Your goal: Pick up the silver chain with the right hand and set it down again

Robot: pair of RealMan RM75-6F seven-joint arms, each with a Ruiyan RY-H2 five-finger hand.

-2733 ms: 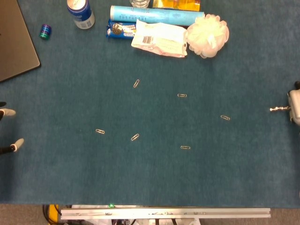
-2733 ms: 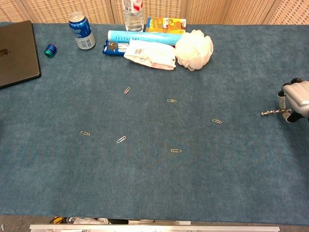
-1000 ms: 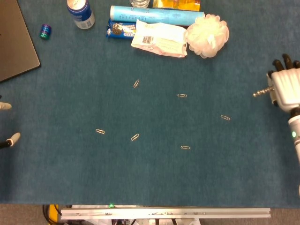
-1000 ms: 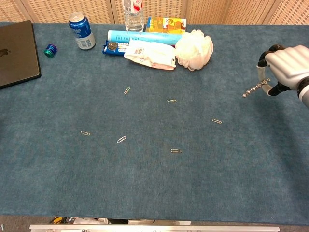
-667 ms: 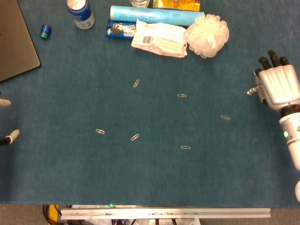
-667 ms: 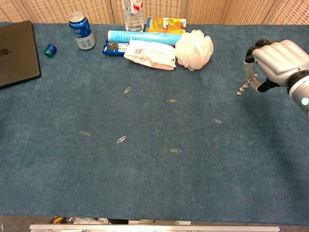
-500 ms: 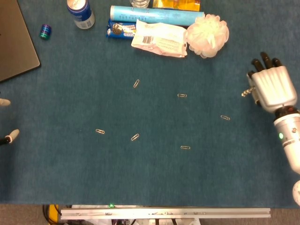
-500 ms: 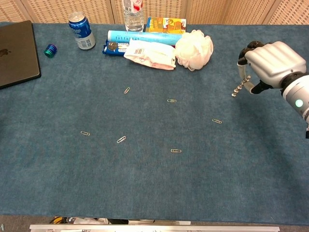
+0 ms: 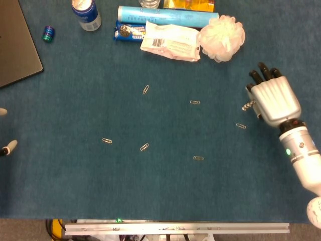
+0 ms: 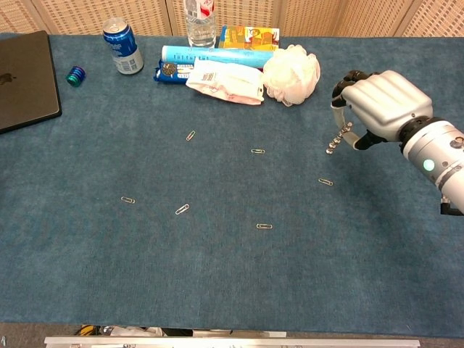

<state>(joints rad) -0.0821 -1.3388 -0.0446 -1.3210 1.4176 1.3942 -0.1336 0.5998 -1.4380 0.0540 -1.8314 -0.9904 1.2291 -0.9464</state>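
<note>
Silver beaded chain hangs from the right hand, a short free length slanting down and toward the desk's left side, its long axis tilted rather than lying flat, its lower end above the blue felt desk in the right half, between the white mesh bath pouf and the nearest of the small metal paper clips. That silver-shelled hand pinches the chain's upper part between its pale-tipped thumb and index finger; in the head view only a short bit of chain shows beside the palm. Of the left hand, only pale fingertips show at the desk's left edge, and how they are set cannot be told. Along the far edge stand a blue drink can, a light blue tube, a white wrapped packet with a barcode and a yellow box; their writing is too small to read. A dark closed laptop lies at the far left corner.
</note>
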